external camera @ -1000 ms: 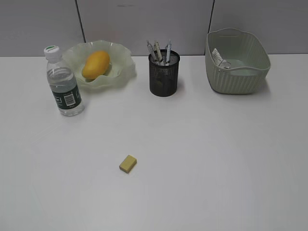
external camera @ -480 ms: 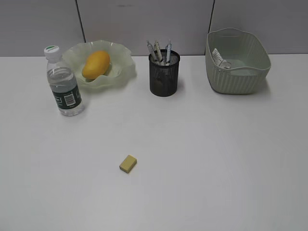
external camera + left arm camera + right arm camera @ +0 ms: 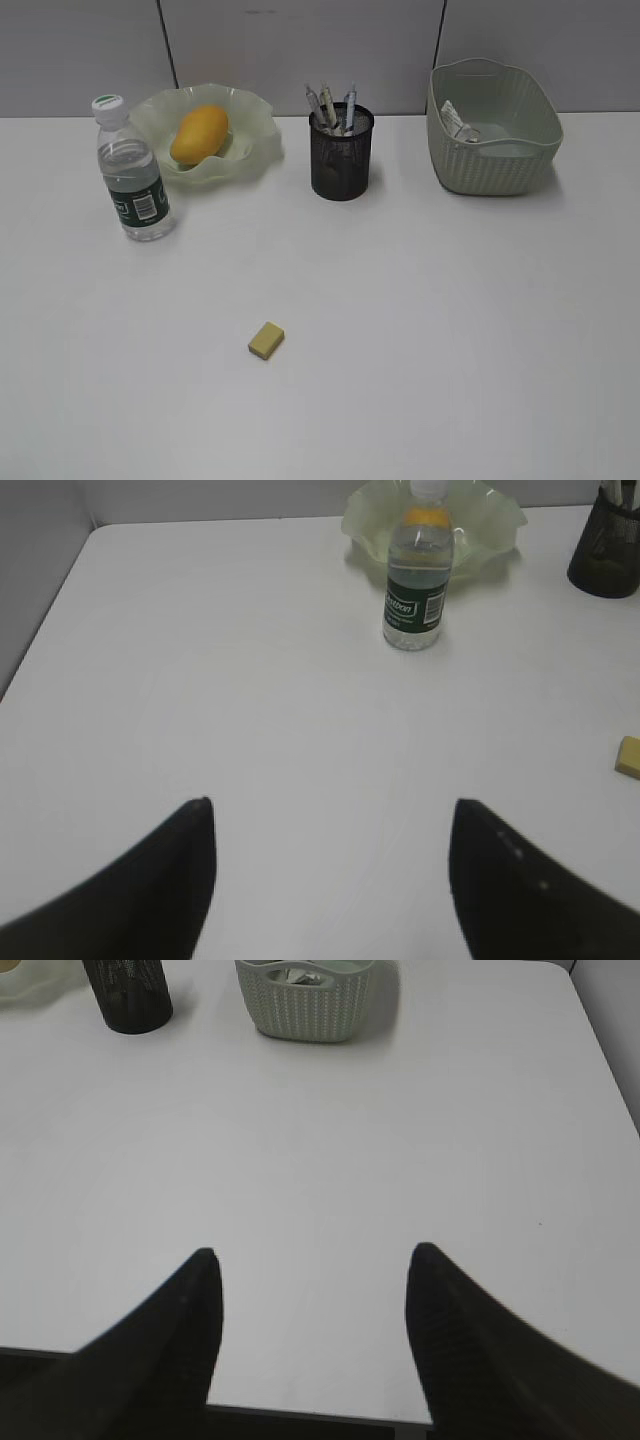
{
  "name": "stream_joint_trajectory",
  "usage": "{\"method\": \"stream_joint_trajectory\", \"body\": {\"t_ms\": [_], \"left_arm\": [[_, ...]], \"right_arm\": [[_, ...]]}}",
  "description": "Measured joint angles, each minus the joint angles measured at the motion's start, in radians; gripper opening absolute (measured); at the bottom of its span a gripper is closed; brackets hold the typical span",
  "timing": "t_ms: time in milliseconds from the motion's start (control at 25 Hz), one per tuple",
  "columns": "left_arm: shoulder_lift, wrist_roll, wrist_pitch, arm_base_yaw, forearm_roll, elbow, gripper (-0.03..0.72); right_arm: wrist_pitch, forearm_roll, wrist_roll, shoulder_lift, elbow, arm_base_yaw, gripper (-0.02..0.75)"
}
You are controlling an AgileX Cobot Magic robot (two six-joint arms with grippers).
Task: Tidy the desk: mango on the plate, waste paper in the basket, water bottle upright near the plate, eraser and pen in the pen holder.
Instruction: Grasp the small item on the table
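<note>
Nothing on the desk [image 3: 450,330] had shifted since the earlier frame. The water bottle [image 3: 130,170] stood upright beside the plate [image 3: 255,135] holding the mango [image 3: 198,134]; the eraser [image 3: 265,340] lay alone; pens filled the pen holder [image 3: 340,155]; waste paper [image 3: 458,122] sat in the basket [image 3: 495,165]. The left gripper [image 3: 330,820] and right gripper [image 3: 312,1265] were spread apart, empty.

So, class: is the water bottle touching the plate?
Apart. The exterior view shows bare desk between the water bottle and the plate.
</note>
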Motion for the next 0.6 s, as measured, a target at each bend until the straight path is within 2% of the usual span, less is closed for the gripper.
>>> {"method": "stream_joint_trajectory", "body": {"t_ms": [160, 360, 600], "left_arm": [[0.000, 0.000, 0.000, 0.000, 0.000, 0.000, 0.508], [0.010, 0.000, 0.004, 0.000, 0.000, 0.000, 0.501], [0.193, 0.000, 0.115, 0.000, -0.011, -0.080, 0.498]], "right_arm": [[0.000, 0.000, 0.000, 0.000, 0.000, 0.000, 0.466], [0.000, 0.000, 0.000, 0.000, 0.000, 0.000, 0.466], [0.000, 0.000, -0.001, 0.000, 0.000, 0.000, 0.466]]}}
